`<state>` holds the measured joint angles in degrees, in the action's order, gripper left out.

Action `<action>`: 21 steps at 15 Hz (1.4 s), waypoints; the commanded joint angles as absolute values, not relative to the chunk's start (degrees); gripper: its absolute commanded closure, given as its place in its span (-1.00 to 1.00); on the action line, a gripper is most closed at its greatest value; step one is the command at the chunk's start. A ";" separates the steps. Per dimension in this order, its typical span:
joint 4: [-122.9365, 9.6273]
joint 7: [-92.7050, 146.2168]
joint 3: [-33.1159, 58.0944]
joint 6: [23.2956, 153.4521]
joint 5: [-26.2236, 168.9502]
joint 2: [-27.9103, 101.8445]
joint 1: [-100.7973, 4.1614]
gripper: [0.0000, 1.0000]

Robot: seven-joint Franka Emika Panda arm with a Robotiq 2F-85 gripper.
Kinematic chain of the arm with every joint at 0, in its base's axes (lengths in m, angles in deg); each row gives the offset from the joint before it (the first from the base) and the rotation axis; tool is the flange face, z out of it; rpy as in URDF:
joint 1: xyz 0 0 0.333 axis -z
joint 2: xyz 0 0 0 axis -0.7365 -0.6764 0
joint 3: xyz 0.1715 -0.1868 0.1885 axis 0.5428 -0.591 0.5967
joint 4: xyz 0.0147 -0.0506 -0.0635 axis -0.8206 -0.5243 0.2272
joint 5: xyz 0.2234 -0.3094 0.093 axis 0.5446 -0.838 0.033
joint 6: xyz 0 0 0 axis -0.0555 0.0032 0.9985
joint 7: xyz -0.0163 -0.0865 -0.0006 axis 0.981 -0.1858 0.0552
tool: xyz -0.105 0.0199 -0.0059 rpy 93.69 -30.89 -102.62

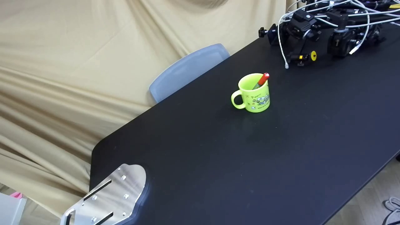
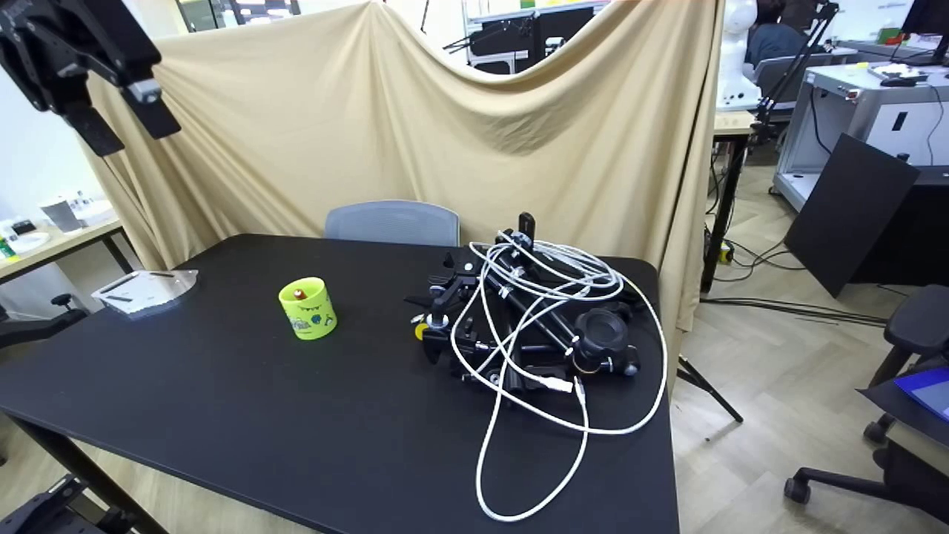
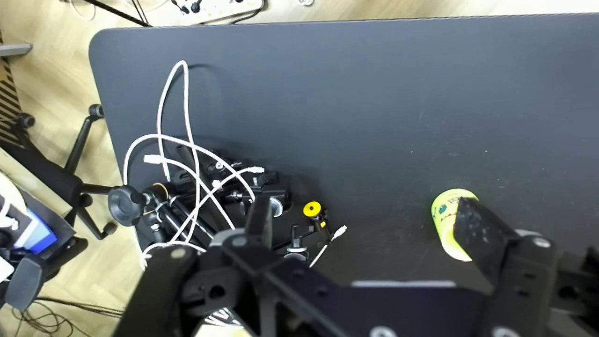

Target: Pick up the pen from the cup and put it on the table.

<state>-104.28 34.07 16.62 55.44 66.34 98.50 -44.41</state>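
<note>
Pen [image 1: 262, 79] leaning inside the green cup [image 1: 256, 101] on the bench [image 1: 200, 156], in an exterior view: a grasp also catching the cup might tip it. In an exterior view, the fingers [image 2: 157, 117] hang apart, holding nothing, with only the pen's end showing; the wrist view shows no pen.

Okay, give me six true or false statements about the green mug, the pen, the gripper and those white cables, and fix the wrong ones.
1. The red pen leans inside the green mug. True.
2. The mug lies on its side. False: it stands upright on the black table.
3. The gripper is open. True.
4. The gripper holds the pen. False: the pen is in the mug, away from the gripper.
5. The white cables lie across black equipment. True.
6. The mug sits among the cables. False: it stands apart from them.
</note>
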 commanded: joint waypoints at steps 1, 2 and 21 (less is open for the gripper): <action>-105.68 39.28 13.09 61.78 67.88 93.81 -47.40 -1.00; -106.24 41.44 12.34 64.26 68.50 91.96 -48.12 -1.00; -105.75 27.73 20.64 87.56 78.67 65.79 -51.77 -1.00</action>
